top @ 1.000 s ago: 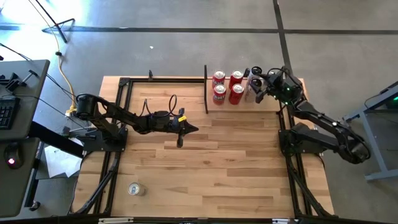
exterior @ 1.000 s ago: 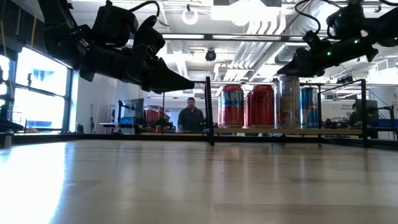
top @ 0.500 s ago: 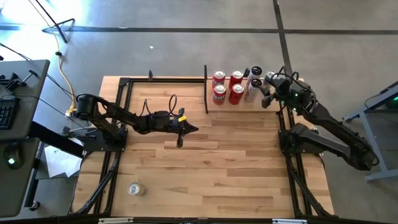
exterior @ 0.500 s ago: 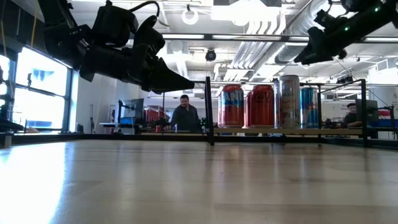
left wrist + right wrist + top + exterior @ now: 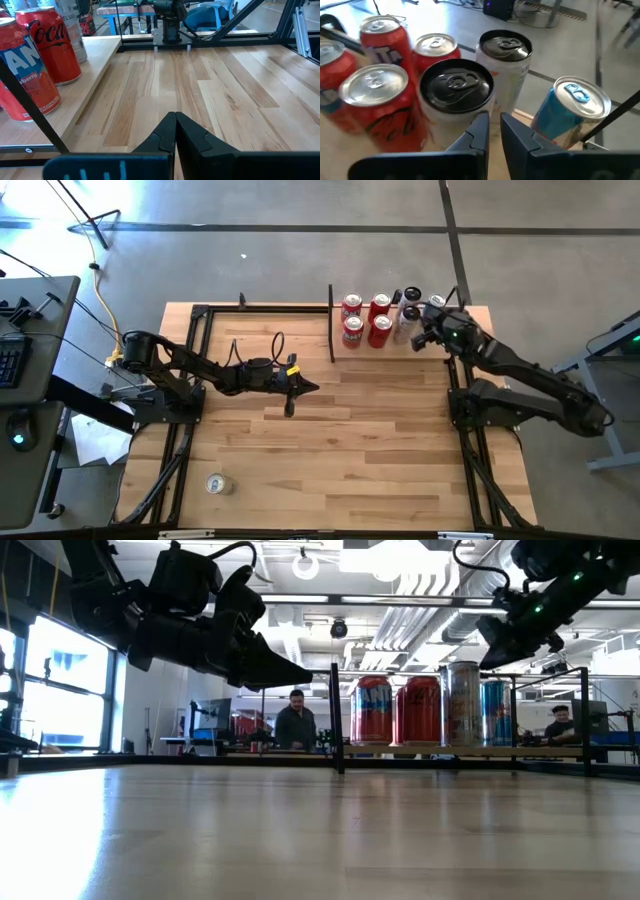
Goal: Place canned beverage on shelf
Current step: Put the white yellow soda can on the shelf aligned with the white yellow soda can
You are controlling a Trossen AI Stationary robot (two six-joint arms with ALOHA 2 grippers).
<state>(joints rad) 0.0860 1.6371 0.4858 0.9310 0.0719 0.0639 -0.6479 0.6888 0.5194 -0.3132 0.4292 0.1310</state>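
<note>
**Cans grouped on the shelf, both tools empty**

The desk [image 5: 340, 450], a plank-patterned wooden top, is framed by black rails. At its far edge the shelf [image 5: 400, 348], a pale board with thin black posts, is seen to carry a cluster of upright cans. Four red cans [image 5: 366, 319] are set in a tight square at the shelf's left part, just beside a black post. To their right two white cans with dark lids [image 5: 457, 92] are placed one behind the other, close against the red ones, and a blue can [image 5: 572, 112] is stood beyond them, at the far right of the group. One more can [image 5: 215, 484] is left apart from all these, at the desk's near left corner, off the shelf.

The right arm is stretched from the desk's right side toward the shelf. The right tool [image 5: 427, 336] is held above the shelf, over the dark-lidded cans; in the wrist view its fingers are parted by a narrow gap and nothing is gripped between them.

The left tool [image 5: 308, 388] is held above the desk's middle, pointing right, well apart from the shelf. Its fingers are pressed together, with nothing between them.

In the room behind the desk, two persons are seen in the low view.
</note>
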